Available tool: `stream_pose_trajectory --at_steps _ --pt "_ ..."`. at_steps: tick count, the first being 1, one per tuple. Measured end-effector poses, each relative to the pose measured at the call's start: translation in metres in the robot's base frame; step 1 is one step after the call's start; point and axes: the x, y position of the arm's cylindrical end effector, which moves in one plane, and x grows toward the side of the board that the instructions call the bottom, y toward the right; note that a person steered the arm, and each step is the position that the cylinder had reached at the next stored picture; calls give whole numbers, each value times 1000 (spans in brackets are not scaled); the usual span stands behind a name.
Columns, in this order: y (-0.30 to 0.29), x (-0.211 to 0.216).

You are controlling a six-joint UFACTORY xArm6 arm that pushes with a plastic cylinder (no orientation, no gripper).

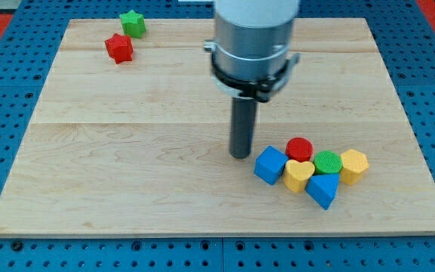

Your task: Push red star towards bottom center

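The red star (118, 47) lies near the view's top left of the wooden board (127, 174), just below and left of a green star (133, 23). My tip (240, 155) rests on the board right of centre, far to the lower right of the red star. It stands just left of a blue cube (270, 165), close to it; I cannot tell if they touch.
A cluster sits at the lower right: the blue cube, a red cylinder (300, 149), a green cylinder (327, 162), a yellow hexagon (353, 165), a yellow heart (298, 176) and a blue triangular block (322, 190). The arm's grey body (253, 38) hangs over the board's top centre.
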Motion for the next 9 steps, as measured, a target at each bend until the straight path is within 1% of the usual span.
stream_pose_trajectory --at_steps 1,2,3,4,5,6,7,8,9 --pt "-52 -51" --pt "-86 -118" --pt "-126 -166" --pt "-127 -202" --pt "-144 -238" --pt "-186 -254" --pt "-216 -240" --pt "-185 -204" --pt "-160 -180"
